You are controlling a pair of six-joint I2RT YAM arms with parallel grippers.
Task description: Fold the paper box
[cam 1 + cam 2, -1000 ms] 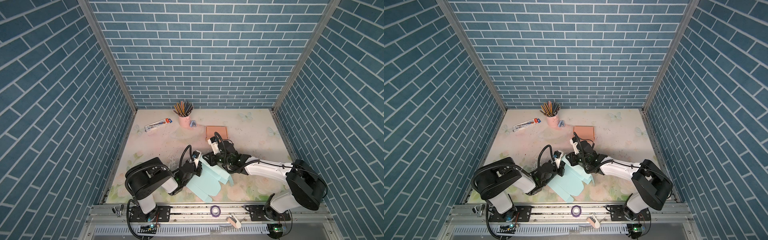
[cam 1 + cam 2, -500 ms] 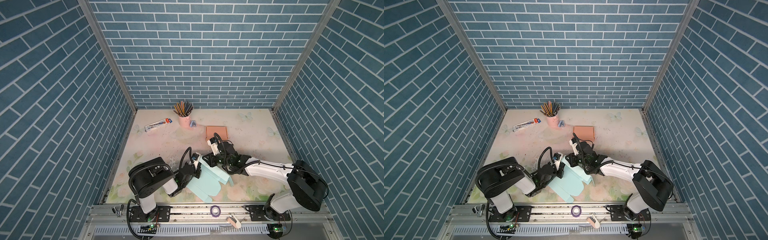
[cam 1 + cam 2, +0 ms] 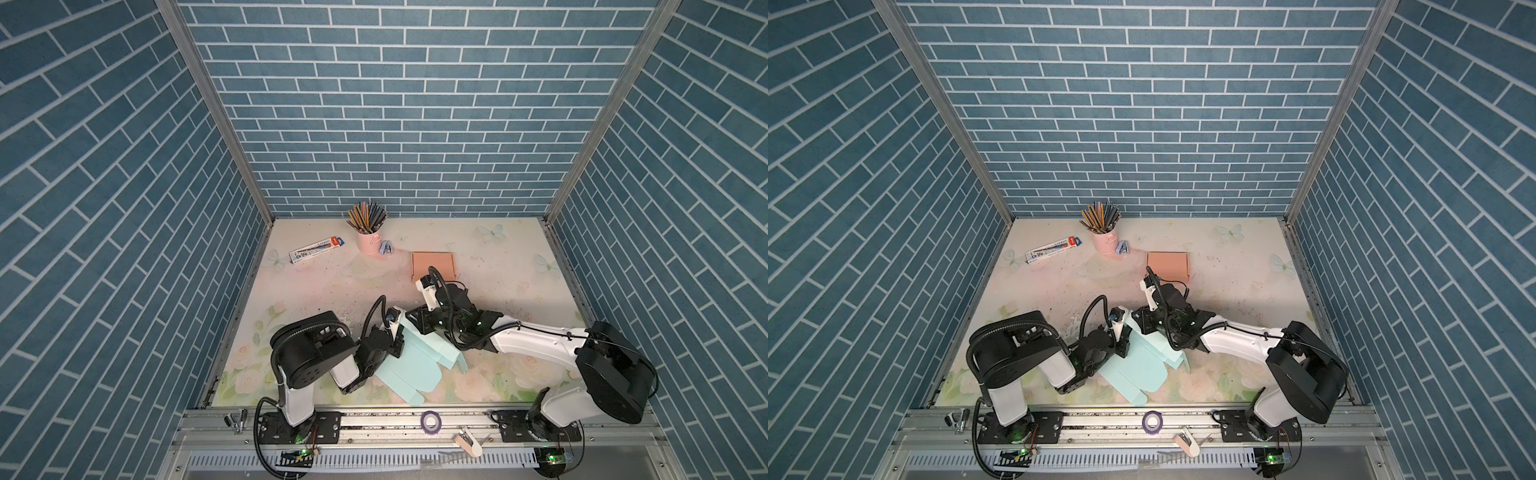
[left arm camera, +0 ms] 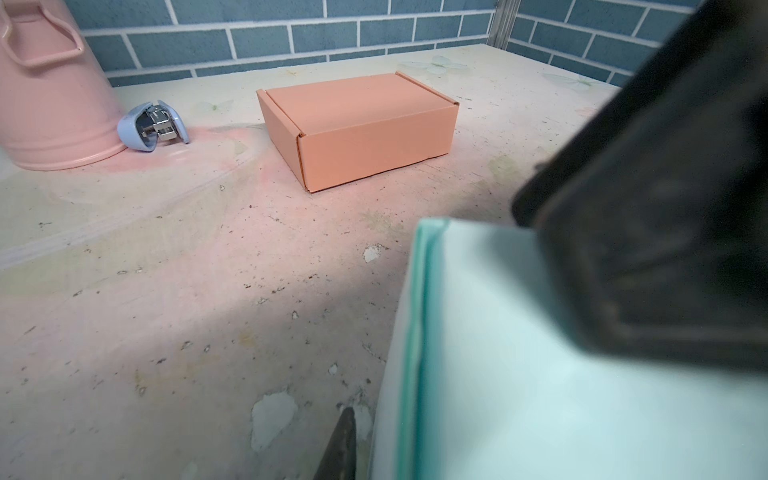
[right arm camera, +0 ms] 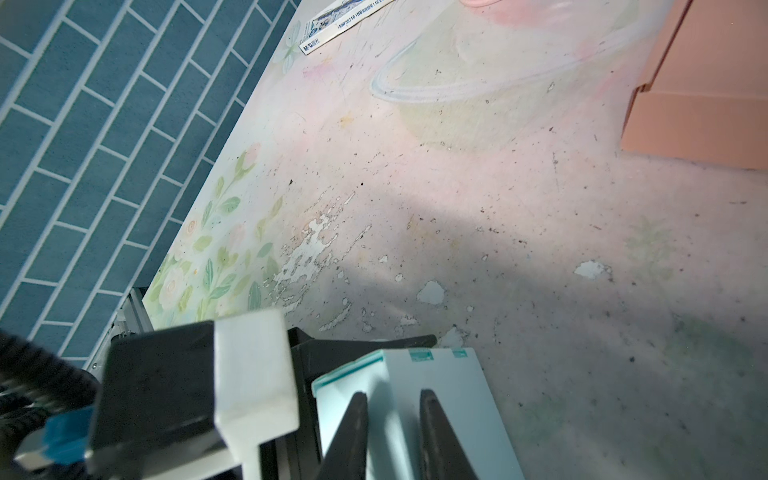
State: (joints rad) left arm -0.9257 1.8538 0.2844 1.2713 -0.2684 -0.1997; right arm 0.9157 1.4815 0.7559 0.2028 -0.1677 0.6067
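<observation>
Closing in on the mint-green paper box blank (image 3: pixel 411 365), which is lying partly unfolded on the floral tabletop (image 3: pixel 498 266) at the lower centre of both top views, the left gripper (image 3: pixel 398 338) is straddling the raised wall along the blank's upper-left edge. In the left wrist view one finger is hidden behind the wall and the other tip is showing just outside it; whether the jaws are actually clamping the wall cannot be told. Compared with a second ago, the left arm is sitting slightly further in toward the blank and the wall is standing a little more upright, while the right arm is looking unchanged. The right gripper (image 5: pixel 393 395), reaching in from the right of the frame, is hovering its two narrowly parted fingers over the panel's face, pinching nothing. That small shift suggests a first side wall is being creased up, with the broad flaps nearer the bottom edge lying flat and most of the folding waiting. A finished salmon-coloured cardboard box (image 3: pixel 433 264) is sitting above centre, well apart.
</observation>
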